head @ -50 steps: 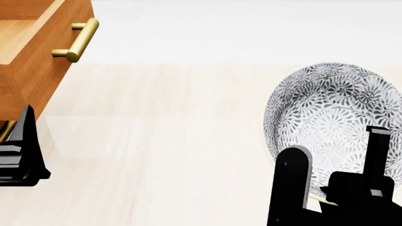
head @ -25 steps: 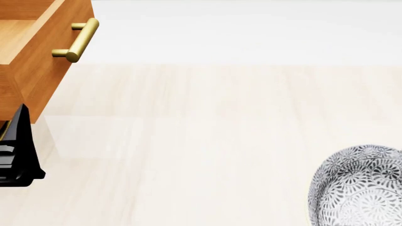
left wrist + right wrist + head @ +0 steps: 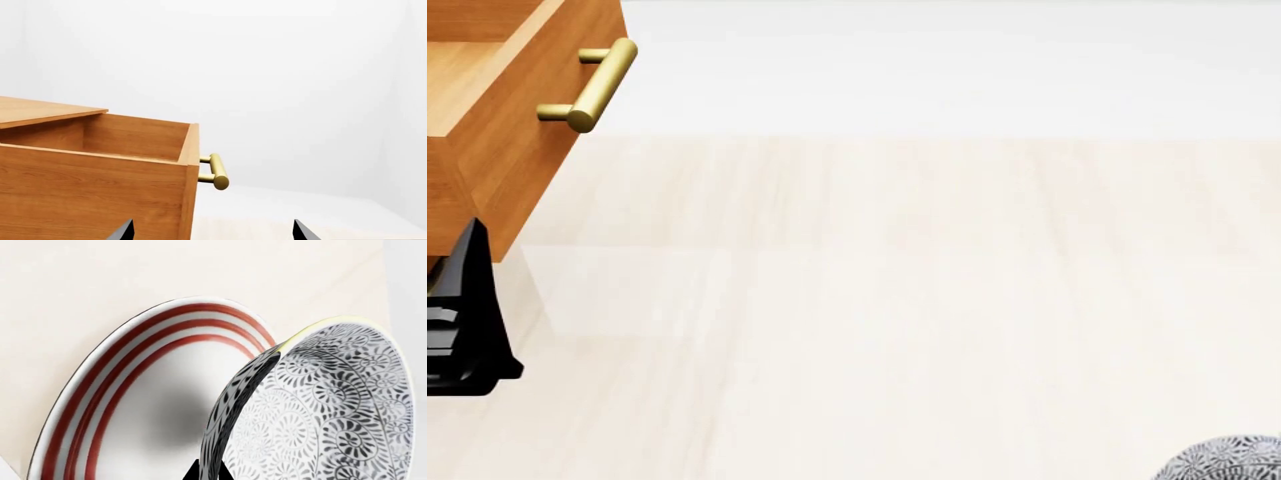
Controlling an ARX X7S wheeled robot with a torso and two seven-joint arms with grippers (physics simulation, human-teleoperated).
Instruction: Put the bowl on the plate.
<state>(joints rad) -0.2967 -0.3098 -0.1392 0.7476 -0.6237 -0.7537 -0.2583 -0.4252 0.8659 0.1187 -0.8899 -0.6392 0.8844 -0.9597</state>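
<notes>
Presently: right pincer (image 3: 207, 471) grips the bowl (image 3: 320, 410) by its rim, held over the plate (image 3: 133, 405) (shadow cast there). Left pincer (image 3: 210, 232) open beside the drawer (image 3: 93, 170).

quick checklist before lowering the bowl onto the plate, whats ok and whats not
1. Bowl in the right gripper: ok, a fingertip shows at its wall.
2. Plate below the bowl: ok, its shadow falls inside the red rings.
3. Bowl centred over the plate: cannot tell; head view shows only the bowl's edge.
4. Bowl level: cannot tell.
5. Left gripper clear: ok, open beside the drawer, away from the plate.
6. Plate surface bare: ok where visible.
</notes>
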